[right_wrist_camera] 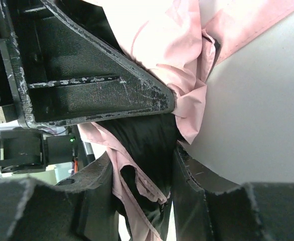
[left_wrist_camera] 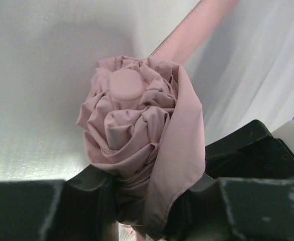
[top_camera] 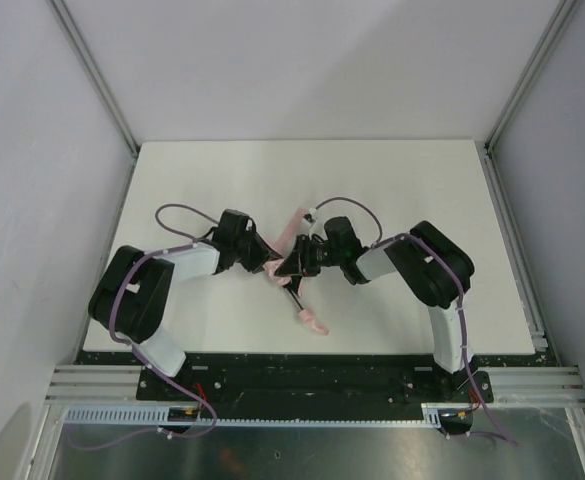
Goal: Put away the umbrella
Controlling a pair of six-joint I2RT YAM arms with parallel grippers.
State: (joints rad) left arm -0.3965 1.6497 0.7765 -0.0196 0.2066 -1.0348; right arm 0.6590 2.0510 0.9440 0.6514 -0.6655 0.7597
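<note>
Pale pink folded fabric umbrella (left_wrist_camera: 136, 120) is gripped by the left end effector (left_wrist_camera: 152, 196). Its loose fabric is pinched by the right end effector (right_wrist_camera: 174, 128) over the white bench (top_camera: 222, 180).

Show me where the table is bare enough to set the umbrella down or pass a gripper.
Crowded: the centre, where the left gripper and right gripper meet on the umbrella, with its handle lying toward the front edge. Free: the far half of the table, between them and the back wall.
</note>
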